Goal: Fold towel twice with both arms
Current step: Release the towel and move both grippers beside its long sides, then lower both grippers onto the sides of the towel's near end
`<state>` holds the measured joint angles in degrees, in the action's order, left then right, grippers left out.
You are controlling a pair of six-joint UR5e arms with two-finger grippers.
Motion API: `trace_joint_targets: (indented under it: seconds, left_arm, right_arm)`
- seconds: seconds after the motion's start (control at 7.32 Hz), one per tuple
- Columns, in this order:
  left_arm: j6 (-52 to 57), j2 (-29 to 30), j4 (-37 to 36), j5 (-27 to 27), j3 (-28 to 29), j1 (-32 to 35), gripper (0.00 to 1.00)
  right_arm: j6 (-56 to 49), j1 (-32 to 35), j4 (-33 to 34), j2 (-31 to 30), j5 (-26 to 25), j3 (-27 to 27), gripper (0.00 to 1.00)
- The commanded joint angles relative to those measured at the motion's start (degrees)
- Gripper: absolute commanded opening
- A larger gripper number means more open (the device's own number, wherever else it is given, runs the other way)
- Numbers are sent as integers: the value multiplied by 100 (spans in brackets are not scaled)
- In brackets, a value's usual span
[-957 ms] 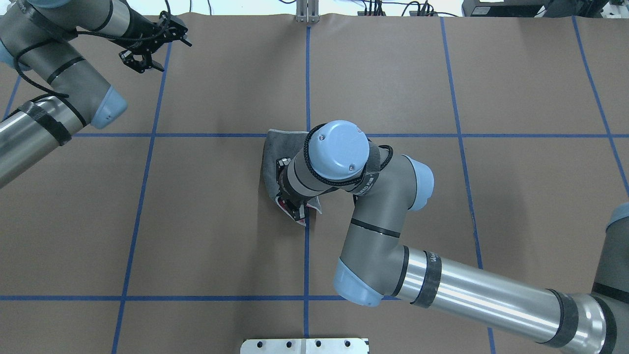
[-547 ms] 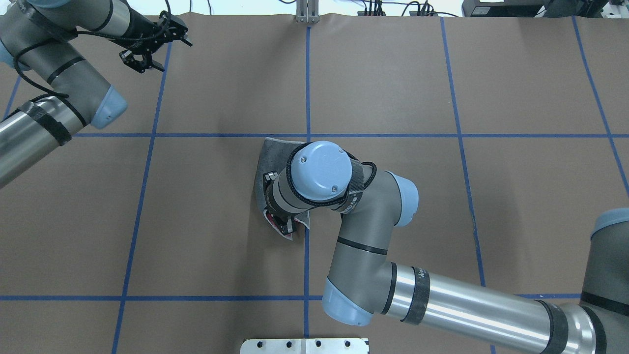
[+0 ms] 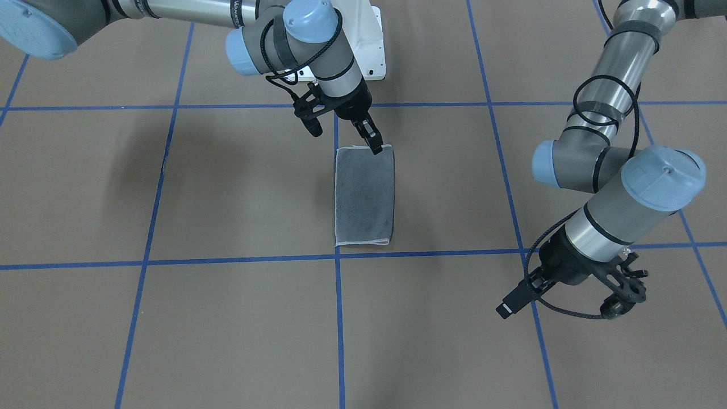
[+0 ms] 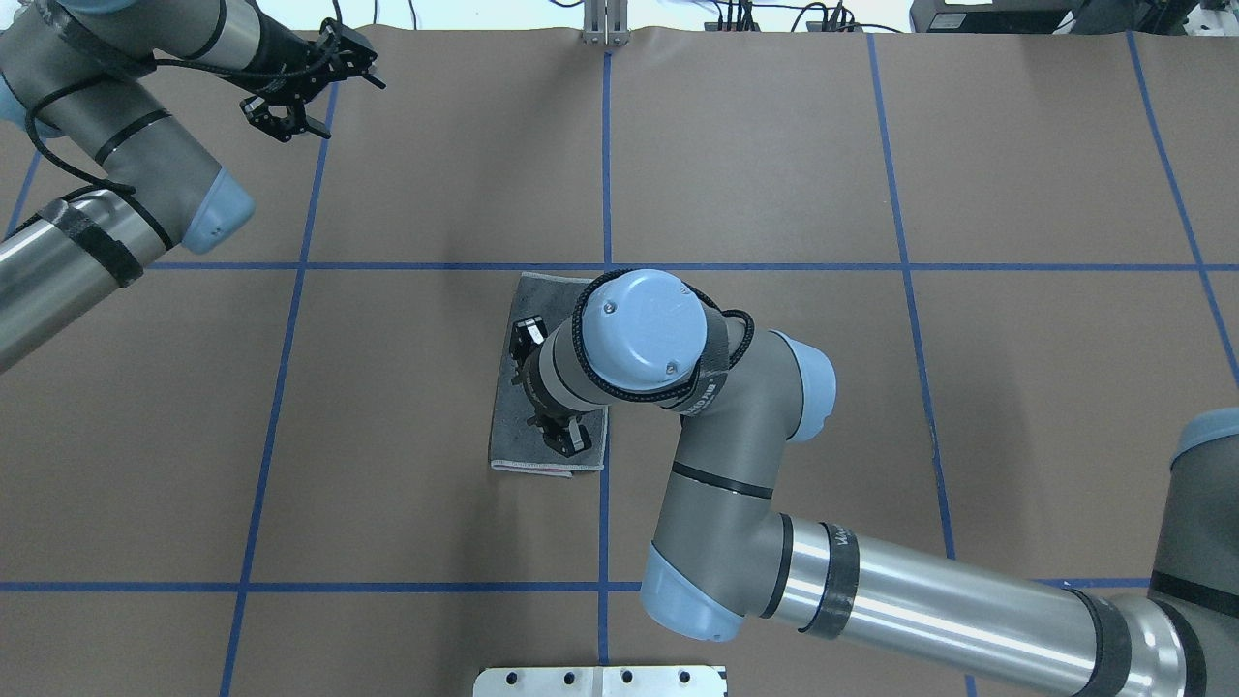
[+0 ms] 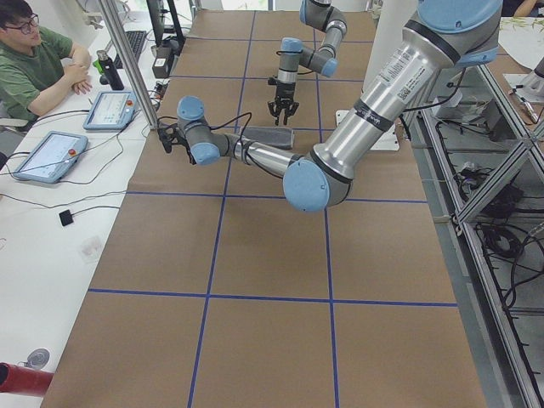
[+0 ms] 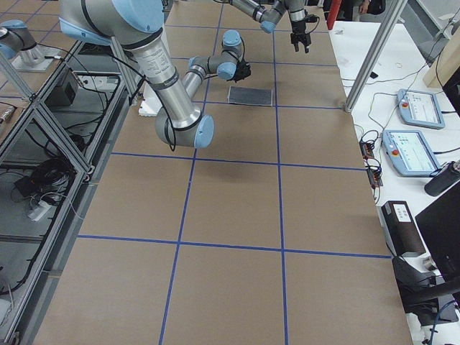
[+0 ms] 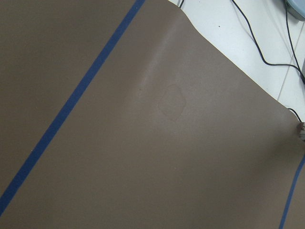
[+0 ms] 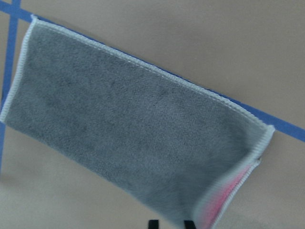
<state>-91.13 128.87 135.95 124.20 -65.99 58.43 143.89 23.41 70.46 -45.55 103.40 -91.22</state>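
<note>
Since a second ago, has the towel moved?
Yes, leftward in the overhead view: the towel lies flat left of the centre blue tape line it overlapped before.

Towel folded once, flat narrow rectangle, grey face up, pink showing at corner.

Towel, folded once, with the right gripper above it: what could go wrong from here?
1. The open right gripper hangs well above the towel; coming down again, it might snag the top layer and undo the fold.
2. A pink corner peeks out, so the layers are not flush; a second fold may come out crooked.
3. The left gripper sits far off, so a one-armed fold could skew.
</note>
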Motion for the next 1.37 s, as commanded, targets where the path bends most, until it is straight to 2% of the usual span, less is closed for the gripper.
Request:
trace_joint_targets:
  seconds: [0.0, 0.14, 0.27, 0.41, 0.55, 0.82, 1.09, 1.23]
  left_arm:
    - [-45, -193, -42, 495, -386, -60, 100]
    - [-184, -447, -16, 543, -745, -199, 100]
    - [-490, -737, -24, 474, -1323, -610, 100]
    - [-928, -810, -16, 395, -1694, -823, 100]
    - [-1237, -958, -24, 72, -2020, -1251, 100]
    - [-1642, -1144, -42, -273, -2391, -1851, 100]
    - [-1714, -1512, -59, -1158, -2655, -2676, 100]
    - [-1793, -1627, -60, -1196, -2743, -2775, 100]
  right_arm:
    - [-403, 312, 20, -278, 30, -343, 100]
    - [-841, 557, 90, -444, 240, -414, 100]
    - [-1176, 795, 108, -655, 529, -484, 100]
    - [-1544, 884, 100, -892, 663, -659, 100]
    - [-1905, 885, 100, -1095, 768, -817, 100]
    - [-2180, 841, 47, -1193, 936, -898, 100]
    - [-3301, 727, 38, -1236, 928, -976, 100]
    - [-3776, 648, 29, -1246, 945, -1003, 100]
